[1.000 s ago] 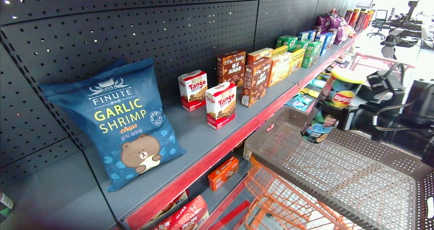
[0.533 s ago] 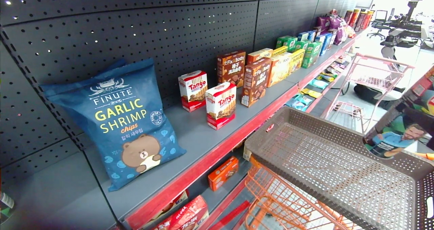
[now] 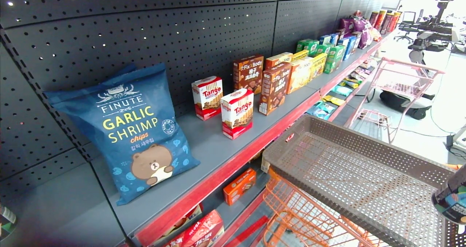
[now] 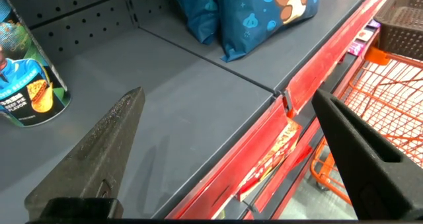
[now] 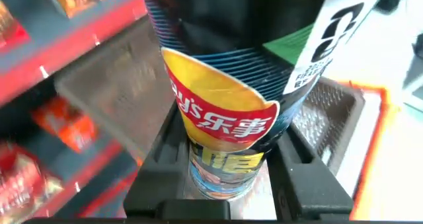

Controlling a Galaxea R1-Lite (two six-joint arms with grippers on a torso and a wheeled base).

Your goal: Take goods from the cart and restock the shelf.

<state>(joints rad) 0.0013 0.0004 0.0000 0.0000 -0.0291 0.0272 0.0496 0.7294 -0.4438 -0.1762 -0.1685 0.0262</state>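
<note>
My right gripper (image 5: 228, 181) is shut on a tall chips can (image 5: 225, 112) with a dark, yellow and red label. In the head view the can's lower end (image 3: 451, 199) pokes in at the right edge, above the cart's brown perforated basket (image 3: 287, 130). My left gripper (image 4: 231, 151) hangs open over the bare grey shelf board (image 4: 192, 98), with nothing between its fingers. A second chips can (image 4: 30, 85) stands upright on that board, off to one side of the left gripper. The blue garlic shrimp chips bag (image 3: 134, 130) leans against the pegboard.
Red-and-white wafer boxes (image 3: 236, 112), brown boxes (image 3: 273, 87) and yellow and green boxes (image 3: 313, 58) line the shelf farther right. The orange cart frame (image 3: 298, 218) sits below the basket. Lower shelves hold more packs (image 3: 238, 185). A pink cart (image 3: 404, 87) stands down the aisle.
The right arm has carried the chips can from above the basket's far side rightward and slightly up, so that just the can's end is left at the head view's right edge.
</note>
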